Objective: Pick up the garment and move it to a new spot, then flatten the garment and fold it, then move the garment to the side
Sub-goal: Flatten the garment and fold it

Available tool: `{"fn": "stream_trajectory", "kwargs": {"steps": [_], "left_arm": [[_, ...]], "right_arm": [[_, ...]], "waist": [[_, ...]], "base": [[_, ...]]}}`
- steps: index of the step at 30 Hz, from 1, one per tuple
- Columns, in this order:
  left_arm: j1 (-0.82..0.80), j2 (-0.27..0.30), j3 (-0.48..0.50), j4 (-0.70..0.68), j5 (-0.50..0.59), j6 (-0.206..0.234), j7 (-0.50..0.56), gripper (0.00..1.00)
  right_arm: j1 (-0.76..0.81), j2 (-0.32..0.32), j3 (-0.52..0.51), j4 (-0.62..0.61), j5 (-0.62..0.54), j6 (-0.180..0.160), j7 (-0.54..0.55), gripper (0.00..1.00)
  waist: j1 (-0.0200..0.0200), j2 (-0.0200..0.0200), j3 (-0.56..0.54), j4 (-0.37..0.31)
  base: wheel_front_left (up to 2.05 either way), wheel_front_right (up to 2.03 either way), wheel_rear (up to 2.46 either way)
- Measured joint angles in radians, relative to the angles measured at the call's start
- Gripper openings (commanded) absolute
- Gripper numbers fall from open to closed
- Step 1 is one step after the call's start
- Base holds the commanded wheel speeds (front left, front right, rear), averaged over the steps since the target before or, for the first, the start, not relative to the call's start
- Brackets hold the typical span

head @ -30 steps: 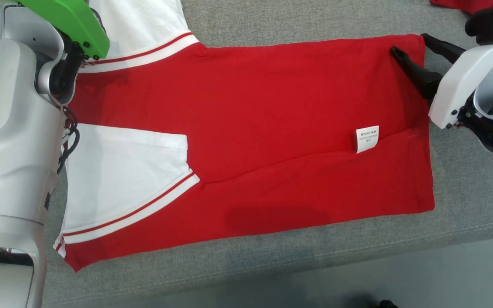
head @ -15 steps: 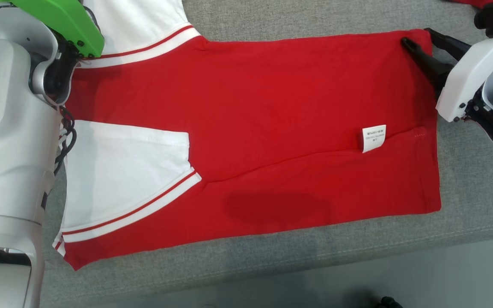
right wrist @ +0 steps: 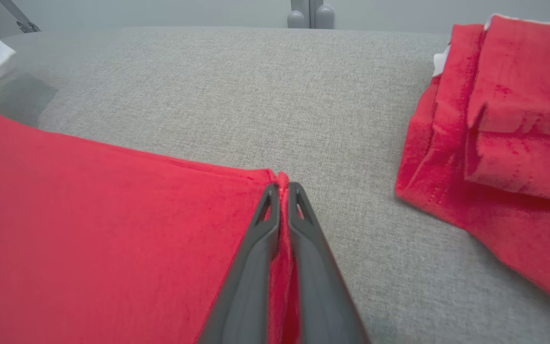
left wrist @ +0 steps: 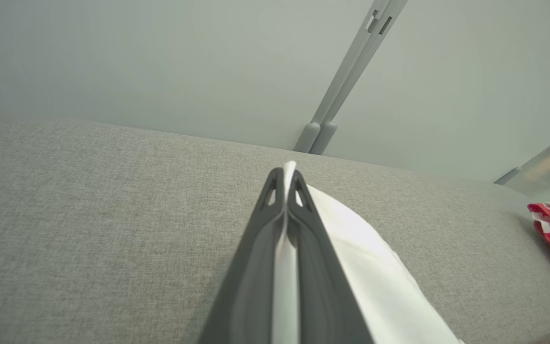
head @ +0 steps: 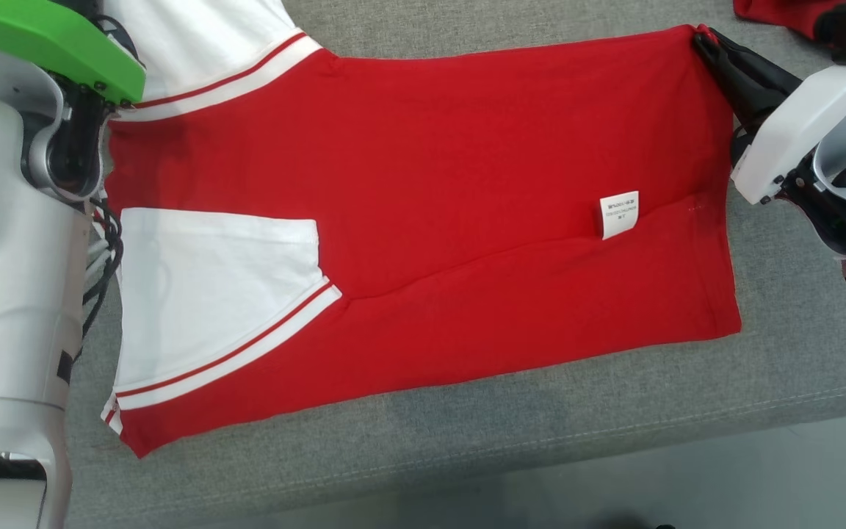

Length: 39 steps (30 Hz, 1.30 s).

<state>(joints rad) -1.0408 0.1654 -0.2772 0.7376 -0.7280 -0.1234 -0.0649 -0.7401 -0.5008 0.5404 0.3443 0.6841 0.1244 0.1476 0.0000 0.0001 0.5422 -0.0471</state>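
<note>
Garment spread flat; left end effector pinching its white edge, right end effector pinching its red corner.

Right pincer now tight on garment

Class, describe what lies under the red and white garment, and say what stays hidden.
The garment lies on a grey fabric surface, which shows around its edges. What is directly beneath the cloth is covered and cannot be seen.

garment label print too small to read; its upper sleeve cut off at top edge.
</note>
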Motion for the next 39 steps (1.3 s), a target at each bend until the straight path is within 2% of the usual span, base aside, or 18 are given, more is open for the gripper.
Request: {"fn": "stream_trajectory", "kwargs": {"steps": [12,18,23,25,33,39], "left_arm": [[0.256,-0.002,0.017,-0.172,-0.069,-0.001,-0.16,0.0],[0.444,-0.02,0.022,-0.282,-0.106,-0.001,-0.176,0.0],[0.573,-0.013,0.047,-0.354,-0.115,-0.001,-0.183,0.0],[0.621,-0.013,0.049,-0.386,-0.118,-0.001,-0.183,0.0],[0.813,-0.024,0.049,-0.496,-0.14,0.002,-0.183,0.0],[0.906,-0.031,0.027,-0.537,-0.154,0.009,-0.178,0.0]], "right_arm": [[0.125,0.007,-0.012,0.008,-0.008,0.0,-0.184,0.0],[0.228,0.009,-0.012,0.0,-0.026,-0.002,-0.291,0.0],[0.31,0.021,-0.021,-0.003,-0.028,-0.012,-0.356,0.0],[0.341,0.023,-0.024,-0.004,-0.023,-0.021,-0.367,0.0],[0.43,0.032,-0.016,-0.012,-0.012,-0.021,-0.369,0.0],[0.439,0.004,0.025,-0.01,-0.087,-0.022,-0.377,0.0]], "waist": [[0.0,0.0,-0.09,0.008],[0.0,0.0,-0.157,0.028],[0.0,0.0,-0.208,0.043],[0.0,0.0,-0.229,0.049],[0.0,0.0,-0.298,0.065],[-0.0001,0.0,-0.317,0.066]], "base": [[0.0,0.0,0.0],[0.0,0.0,0.0],[0.0,0.0,0.0],[0.0,0.0,0.0],[0.0,0.0,0.0],[0.0,0.0,0.0]]}}
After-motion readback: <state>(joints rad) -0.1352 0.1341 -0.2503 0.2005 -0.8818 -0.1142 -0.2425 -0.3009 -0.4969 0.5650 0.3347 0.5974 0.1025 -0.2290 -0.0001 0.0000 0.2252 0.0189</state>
